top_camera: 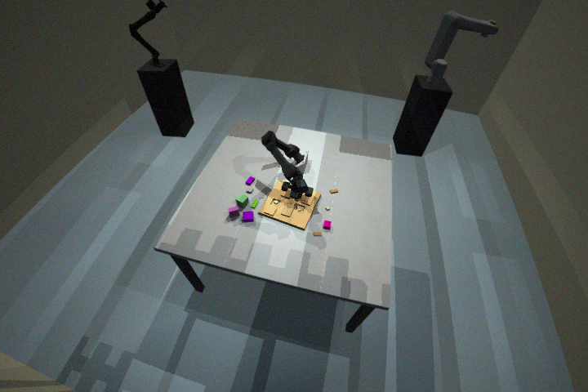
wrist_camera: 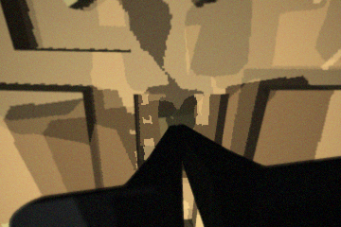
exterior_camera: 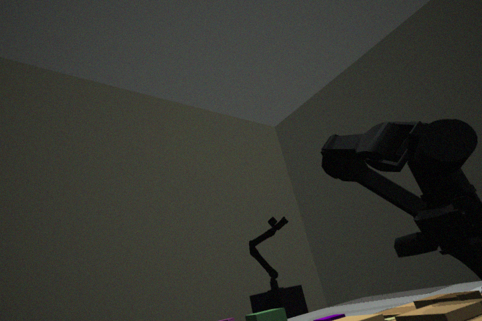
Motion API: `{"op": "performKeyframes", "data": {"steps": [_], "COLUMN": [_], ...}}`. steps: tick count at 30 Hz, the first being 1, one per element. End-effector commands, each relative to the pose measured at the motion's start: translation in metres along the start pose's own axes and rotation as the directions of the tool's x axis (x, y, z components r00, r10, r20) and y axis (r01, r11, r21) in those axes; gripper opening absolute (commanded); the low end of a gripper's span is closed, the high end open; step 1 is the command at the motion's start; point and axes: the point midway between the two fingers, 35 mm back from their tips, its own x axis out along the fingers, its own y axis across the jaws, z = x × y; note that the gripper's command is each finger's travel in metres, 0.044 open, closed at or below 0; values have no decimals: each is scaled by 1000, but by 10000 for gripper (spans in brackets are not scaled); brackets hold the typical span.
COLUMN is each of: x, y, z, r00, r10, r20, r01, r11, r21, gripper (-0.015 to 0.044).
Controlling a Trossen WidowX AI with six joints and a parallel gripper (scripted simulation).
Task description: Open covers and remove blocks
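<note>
The tan puzzle board (top_camera: 299, 219) (exterior_camera: 446, 307) (wrist_camera: 45, 66) lies mid-table. My gripper (top_camera: 296, 196) (wrist_camera: 180, 128) is shut and empty, its tips down close over the board's far half. In the wrist view the tips point at a small dark greenish piece (wrist_camera: 183, 113) set between two flat covers (wrist_camera: 41, 137) (wrist_camera: 296, 123); I cannot tell what it is. Left of the board on the table lie a green cube (top_camera: 242, 200) (exterior_camera: 266, 314), a lime block (top_camera: 254, 203) and purple blocks (top_camera: 250, 180) (top_camera: 233, 211) (top_camera: 247, 216). A magenta block (top_camera: 327, 224) lies to the right.
Small tan pieces (top_camera: 333, 190) (top_camera: 327, 207) (top_camera: 317, 233) lie on the table right of the board. Two idle arms stand on dark pedestals (top_camera: 165, 96) (top_camera: 421, 115) behind the table. In the exterior view my arm (exterior_camera: 438, 211) fills the right side.
</note>
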Motion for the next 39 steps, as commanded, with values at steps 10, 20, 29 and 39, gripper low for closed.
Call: {"op": "performKeyframes", "data": {"steps": [10,20,29,39], "x": [1,-3,-10,-12], "y": [-1,-1,-1,0], "z": [-2,-1,-1,-1], "r00": [1000,1000,1000,1000], "r10": [-5,-4,-4,-5], "r20": [-2,-2,-3,-1], "r01": [5,5,4,3], "r11": [1000,877,216,420], "r21": [-6,481,976,908], "gripper": [0,0,0,131]}}
